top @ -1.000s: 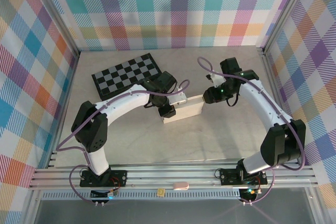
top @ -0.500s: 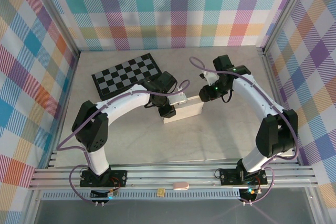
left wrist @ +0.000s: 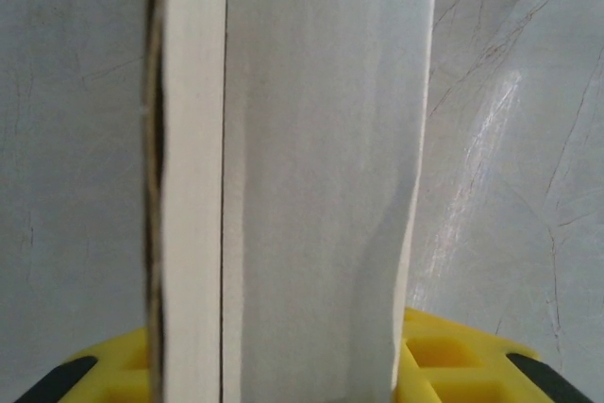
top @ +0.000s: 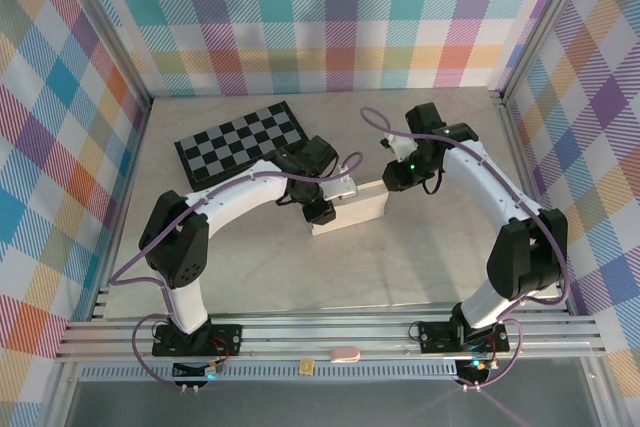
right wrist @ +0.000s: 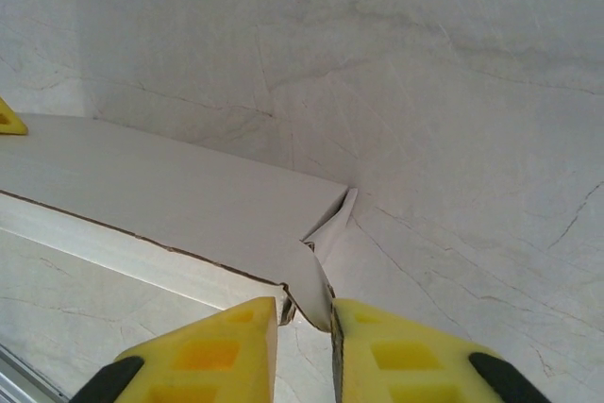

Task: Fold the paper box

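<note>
Showing the left gripper (top: 324,200) clenched on the left end of the plain white thin-cardboard paper box (top: 360,209), which lay near the middle of the grey table (top: 400,267). At its right end the right gripper (right wrist: 304,327) straddled a crumpled end flap (right wrist: 332,224), jaws narrowly apart; a pinch could not be confirmed. Judged risk: pulling against the left hold could tear the flap.

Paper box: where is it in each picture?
Top external: the paper box lies in the middle of the grey table.
Left wrist: it is a tall white strip running up the middle.
Right wrist: it is on the left, with its corner near the bottom centre.
Shared landmark: the grey table, under the box in every view.
</note>
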